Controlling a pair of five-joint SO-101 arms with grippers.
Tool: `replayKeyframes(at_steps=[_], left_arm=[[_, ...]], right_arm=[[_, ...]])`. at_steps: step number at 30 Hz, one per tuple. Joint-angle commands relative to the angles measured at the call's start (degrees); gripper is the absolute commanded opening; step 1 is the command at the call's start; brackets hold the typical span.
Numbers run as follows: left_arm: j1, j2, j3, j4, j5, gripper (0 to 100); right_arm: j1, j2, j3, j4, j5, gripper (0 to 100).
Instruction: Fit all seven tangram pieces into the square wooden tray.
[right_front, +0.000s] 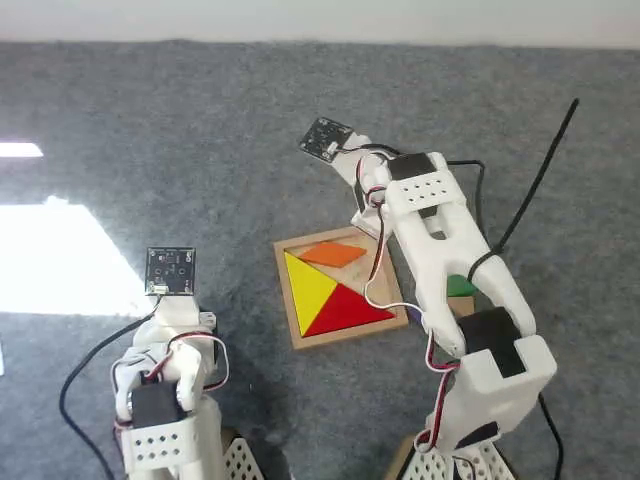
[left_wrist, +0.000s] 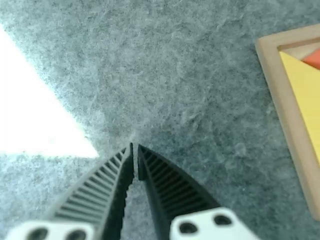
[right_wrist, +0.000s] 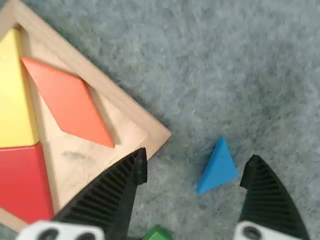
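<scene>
Square wooden tray (right_front: 350, 337) (left_wrist: 280, 95) (right_wrist: 127, 105) sat mid-table on the grey felt mat (right_front: 200, 150); three pieces were inside it. The yellow triangle (right_front: 308, 285) (right_wrist: 12, 95) lay against one side; the red triangle (right_front: 345, 310) (right_wrist: 22, 185) sat touching it; the orange parallelogram (right_front: 332, 254) (right_wrist: 70, 102) was near the far rim, with bare wood showing beside it. The blue triangle (right_wrist: 217, 167) lay on the mat just outside a tray corner, apart from the rim; the right gripper (right_wrist: 197, 167) was spread wide with that piece between its fingers (right_wrist: 125, 185), nothing grasped; contact with the piece could not be told. The green piece (right_front: 460, 286) (right_wrist: 157, 234) lay on the mat beside the tray, partly hidden under the right arm (right_front: 440, 240) in the high view. The left gripper (left_wrist: 134, 150) was clenched on nothing, tips over bare mat, well apart from the tray; a bright light patch (right_front: 60, 260) lay beside it.
</scene>
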Motion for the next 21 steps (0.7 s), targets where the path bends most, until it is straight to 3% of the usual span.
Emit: replayKeyframes(at_steps=[1,15,21], left_arm=[[-0.4,-1.1,-0.7,0.2,0.0,1],[-0.4,-1.1,-0.7,0.2,0.0,1],[-0.4,-1.1,-0.7,0.2,0.0,1]], right_arm=[[-0.3,-2.1,1.5,-0.4,0.9,29.9],[-0.9,-0.1,3.1,-1.1,1.1,29.9],[-10.8,-3.4,4.4,-2.5,-3.2,29.9]])
